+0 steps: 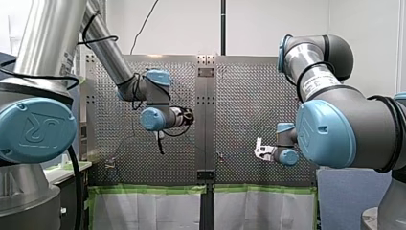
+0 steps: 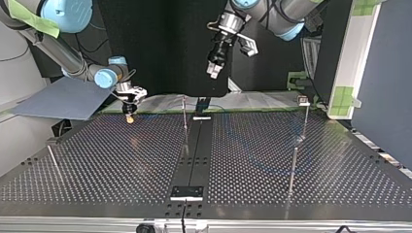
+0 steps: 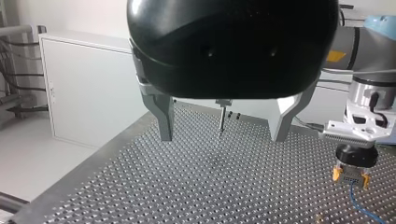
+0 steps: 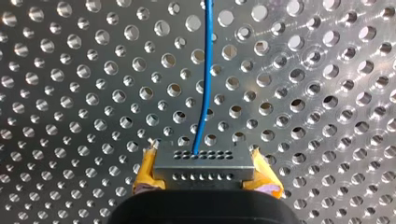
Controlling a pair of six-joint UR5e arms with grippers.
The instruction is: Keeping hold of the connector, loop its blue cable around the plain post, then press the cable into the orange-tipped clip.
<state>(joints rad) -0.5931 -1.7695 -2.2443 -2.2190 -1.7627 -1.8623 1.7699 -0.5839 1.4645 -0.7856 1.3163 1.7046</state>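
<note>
The right tool (image 2: 129, 116), left of middle in the top view, is clamped on the connector (image 4: 204, 168). It should keep the blue cable (image 4: 206, 70) lightly taut. The left tool (image 3: 222, 135) hangs with jaws apart.

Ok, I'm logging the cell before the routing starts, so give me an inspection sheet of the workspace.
Surface: perforated table, bare metal.
Job's things: connector between yellow pads; thin posts upright; clip's orange tip not discernible.
Clutter: nothing seen.
Grippers: right gripper shut on connector; left gripper open, raised above table.
Cables: blue cable runs from connector across table.
Surroundings: white cabinet beside table.
</note>
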